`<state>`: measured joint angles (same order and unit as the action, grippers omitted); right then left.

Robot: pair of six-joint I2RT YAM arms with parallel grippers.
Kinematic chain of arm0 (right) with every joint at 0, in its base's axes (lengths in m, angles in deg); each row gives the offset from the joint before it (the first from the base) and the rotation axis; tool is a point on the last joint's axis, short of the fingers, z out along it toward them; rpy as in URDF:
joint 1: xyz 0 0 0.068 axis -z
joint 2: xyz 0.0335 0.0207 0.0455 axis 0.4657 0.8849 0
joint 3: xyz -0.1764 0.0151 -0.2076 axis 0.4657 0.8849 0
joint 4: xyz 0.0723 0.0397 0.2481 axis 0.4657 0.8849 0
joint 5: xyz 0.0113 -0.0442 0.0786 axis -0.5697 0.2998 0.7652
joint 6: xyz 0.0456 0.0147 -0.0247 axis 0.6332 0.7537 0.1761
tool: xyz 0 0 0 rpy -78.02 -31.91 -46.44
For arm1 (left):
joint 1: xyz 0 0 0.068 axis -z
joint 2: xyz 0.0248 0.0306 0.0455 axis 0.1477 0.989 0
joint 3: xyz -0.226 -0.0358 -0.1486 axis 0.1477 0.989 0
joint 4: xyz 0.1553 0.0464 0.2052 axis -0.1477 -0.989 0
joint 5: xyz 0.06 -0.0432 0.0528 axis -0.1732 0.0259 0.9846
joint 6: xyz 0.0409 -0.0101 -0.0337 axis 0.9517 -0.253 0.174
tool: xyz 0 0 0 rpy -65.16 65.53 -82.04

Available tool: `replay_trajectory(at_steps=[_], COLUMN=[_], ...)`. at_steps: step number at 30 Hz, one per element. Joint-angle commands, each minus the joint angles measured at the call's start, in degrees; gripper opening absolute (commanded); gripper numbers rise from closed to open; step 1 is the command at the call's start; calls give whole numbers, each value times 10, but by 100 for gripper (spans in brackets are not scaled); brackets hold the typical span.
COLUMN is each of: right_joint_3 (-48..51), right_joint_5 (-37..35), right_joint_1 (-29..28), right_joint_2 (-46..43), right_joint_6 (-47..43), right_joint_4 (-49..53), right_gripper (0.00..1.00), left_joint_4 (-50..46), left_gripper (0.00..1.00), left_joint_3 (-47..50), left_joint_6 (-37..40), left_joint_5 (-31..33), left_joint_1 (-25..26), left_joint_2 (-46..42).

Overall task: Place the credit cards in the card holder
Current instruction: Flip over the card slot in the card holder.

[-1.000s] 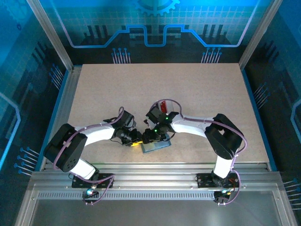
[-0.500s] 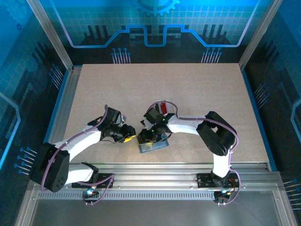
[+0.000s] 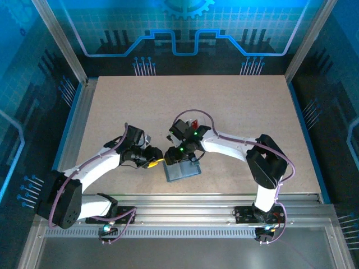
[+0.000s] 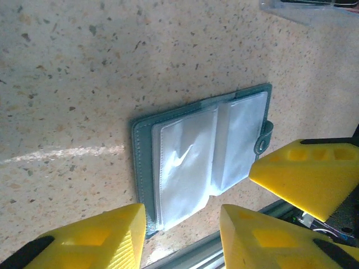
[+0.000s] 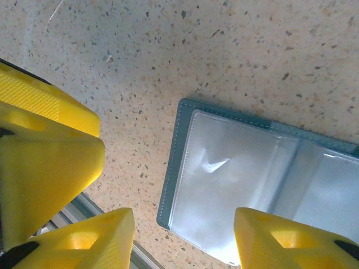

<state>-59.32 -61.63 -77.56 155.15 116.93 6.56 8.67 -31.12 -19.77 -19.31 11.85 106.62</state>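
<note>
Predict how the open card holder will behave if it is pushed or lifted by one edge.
The card holder lies flat and thin on the table, so it would probably slide, not roll or tip. Its middle fold suggests it would flop if lifted by one side. The glossy clear sleeves may be slippery.

Speckled table: open card holder, red card

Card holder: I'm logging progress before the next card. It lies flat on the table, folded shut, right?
No. The card holder lies flat on the table, but folded open, with its clear sleeves facing up; the left wrist view shows it.
</note>
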Motion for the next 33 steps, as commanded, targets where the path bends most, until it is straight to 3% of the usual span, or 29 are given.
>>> replay_trajectory(at_steps=[1, 8, 17, 23, 33], right_joint_3=[-20, -72, -172, -236, -278], right_joint_5=[-21, -133, -295, -331, -310], right_joint_1=[10, 62, 112, 124, 150], right_joint_2=[-22, -46, 12, 87, 148], right_joint_6=[-26, -55, -82, -96, -105], right_joint_4=[51, 133, 215, 233, 227], right_gripper=[51, 45, 53, 54, 53], left_joint_4=[-28, -29, -33, -67, -99], left_gripper=[42, 40, 43, 46, 43], left_joint_3=[-23, -57, -180, -333, -514], left_joint_6=[19, 26, 42, 72, 69], left_joint_5=[-17, -20, 2, 28, 26], left_joint_1=[-5, -4, 1, 15, 20], left_joint_2=[-15, 11, 128, 268, 445])
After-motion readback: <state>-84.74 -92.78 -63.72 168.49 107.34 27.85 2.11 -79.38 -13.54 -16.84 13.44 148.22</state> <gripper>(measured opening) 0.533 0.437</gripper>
